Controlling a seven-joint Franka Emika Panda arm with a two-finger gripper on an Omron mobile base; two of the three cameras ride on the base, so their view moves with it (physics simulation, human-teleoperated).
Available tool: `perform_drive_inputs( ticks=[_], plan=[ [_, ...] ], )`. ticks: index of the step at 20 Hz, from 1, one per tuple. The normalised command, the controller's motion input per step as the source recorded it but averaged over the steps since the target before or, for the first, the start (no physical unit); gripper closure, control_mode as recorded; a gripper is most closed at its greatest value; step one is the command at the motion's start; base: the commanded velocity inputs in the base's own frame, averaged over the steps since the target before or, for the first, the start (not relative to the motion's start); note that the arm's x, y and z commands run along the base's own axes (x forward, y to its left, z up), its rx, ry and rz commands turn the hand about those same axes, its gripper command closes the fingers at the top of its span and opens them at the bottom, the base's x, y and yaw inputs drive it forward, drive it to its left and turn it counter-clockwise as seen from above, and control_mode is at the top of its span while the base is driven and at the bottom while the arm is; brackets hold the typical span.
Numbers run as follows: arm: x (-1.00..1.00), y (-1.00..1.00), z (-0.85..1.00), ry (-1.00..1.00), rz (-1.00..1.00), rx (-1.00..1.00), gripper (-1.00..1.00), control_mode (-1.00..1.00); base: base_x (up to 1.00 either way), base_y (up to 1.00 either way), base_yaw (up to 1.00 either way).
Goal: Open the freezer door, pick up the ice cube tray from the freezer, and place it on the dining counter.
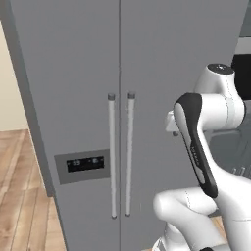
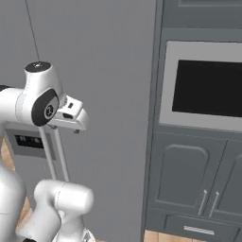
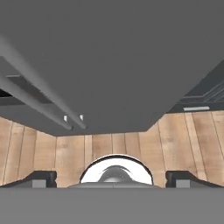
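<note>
Left base view: freezer door (image 1: 73, 122) shut, left of plain door (image 1: 181, 59); display (image 1: 86, 163) beside handle (image 1: 112, 157).
Right base view: arm in front of doors; oven (image 2: 210, 87) at right.
Hand view: claw (image 3: 112, 179) open, tips wide apart, holding nothing; handles (image 3: 39, 98) at left, wood floor (image 3: 183, 140) below.

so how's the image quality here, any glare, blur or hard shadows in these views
Left base view: flat, even light, no glare on the freezer door; its handle throws only a faint shadow. Right base view: the oven glass is plain black, with no reflection. Hand view: the open gripper sits low, the door looms dark and steeply foreshortened, and the wood floor is brighter. All are slightly soft.
</note>
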Motion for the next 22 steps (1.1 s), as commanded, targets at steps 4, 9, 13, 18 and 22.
perform_drive_inputs(
  ticks=[4,9,13,18,22],
  plan=[
    [0.0,0.0,0.0,0.0,0.0,0.0,-1.0,1.0,0.35,-0.6,-0.01],
    [0.0,0.0,0.0,0.0,0.0,0.0,-1.0,1.0,0.46,-0.1,0.0],
    [0.0,0.0,0.0,0.0,0.0,0.0,-1.0,1.0,0.06,0.01,0.0],
    [-0.02,0.21,0.0,0.0,0.0,0.0,-1.0,-1.0,0.0,0.06,0.0],
    [-0.3,0.87,-0.09,0.0,0.08,-0.04,-1.0,-1.0,0.0,0.0,0.0]
  ],
)
